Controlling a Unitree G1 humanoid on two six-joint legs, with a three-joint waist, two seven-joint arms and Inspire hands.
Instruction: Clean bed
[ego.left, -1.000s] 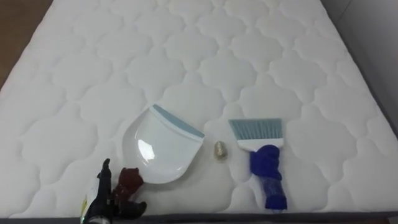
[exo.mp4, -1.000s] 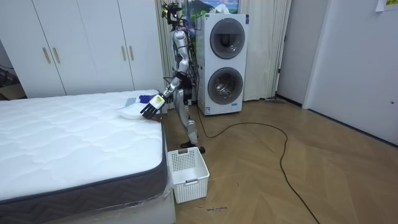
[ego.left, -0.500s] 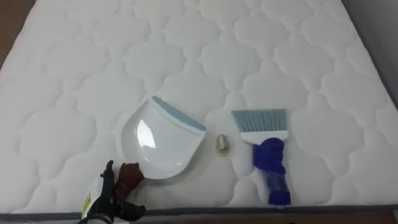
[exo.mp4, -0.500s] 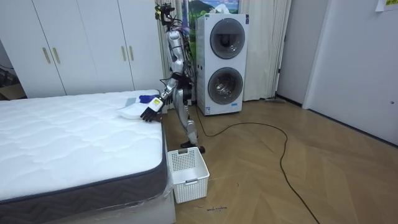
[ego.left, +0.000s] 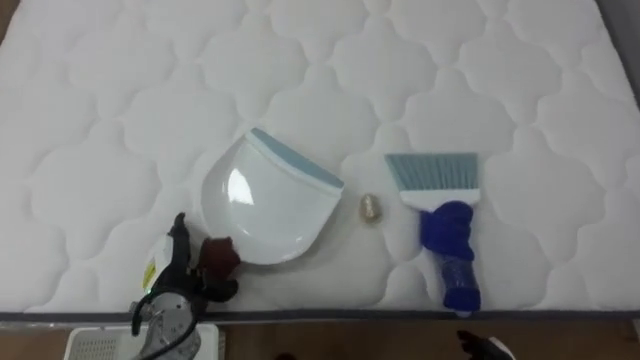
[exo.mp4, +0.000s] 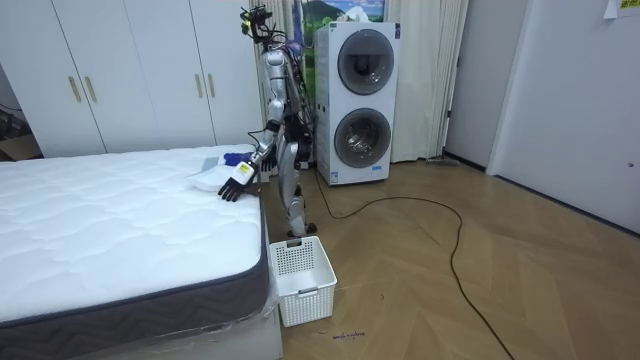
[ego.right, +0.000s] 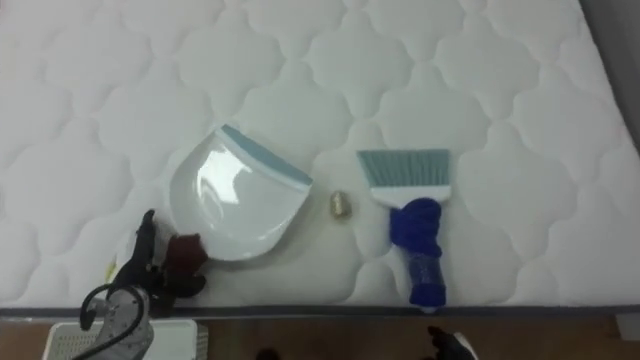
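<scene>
The left hand (ego.left: 185, 280) hovers at the bed's near edge, fingers loosely apart, just beside the dark red handle (ego.left: 218, 257) of the white dustpan (ego.left: 262, 205). It grips nothing yet. It should close squarely round that handle and keep the pan's lip flat on the bed (ego.left: 100, 110). A small brown scrap (ego.left: 371, 208) lies between the lip and the blue brush (ego.left: 442, 210). The brush is work for the right hand (ego.left: 480, 344), low by the edge; I cannot tell whether it is apart or together.
</scene>
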